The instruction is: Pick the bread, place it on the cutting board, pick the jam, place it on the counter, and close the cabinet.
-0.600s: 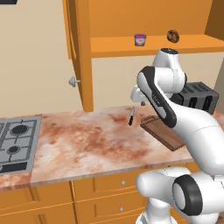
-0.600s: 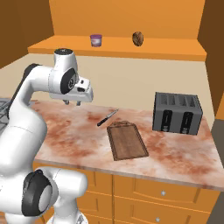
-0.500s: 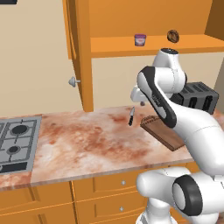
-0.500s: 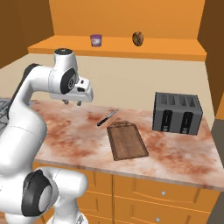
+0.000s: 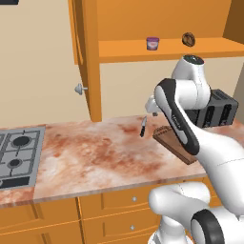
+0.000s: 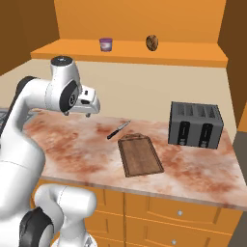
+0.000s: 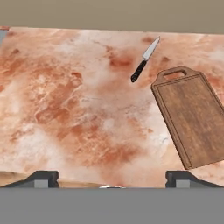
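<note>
Desk front edge: the desk (image 6: pixel 72 149) runs marbled and bare along its near side, above orange drawers (image 6: pixel 164 212).
Hand: the hand (image 6: pixel 87 115) hangs above the left part of the desk, clear of everything, holding nothing; in the hand view its fingertips (image 7: pixel 41 178) stand wide apart, released.
Open room: a broad bare stretch of stone lies under and in front of the hand, between the gas hob (image 5: pixel 16 155) and the cutting board (image 6: pixel 140 154).
Cutting board: flat on the desk, nothing on it, handle end toward the wall.
Knife: a black-handled knife (image 6: pixel 118 130) lies just beyond the board's handle corner, apart from it.
Toaster: a black toaster (image 6: pixel 195 124) stands right of the board, near the wall.
Shelf: the jam (image 6: pixel 105 44) and the bread (image 6: pixel 152 42) sit on the open cabinet shelf (image 6: pixel 130 52) above the desk, well apart, jam to the left.
Cabinet: the cabinet door (image 5: pixel 86 57) stands swung out at the shelf's left end, with its round knob (image 5: pixel 80 88) on the left face.
</note>
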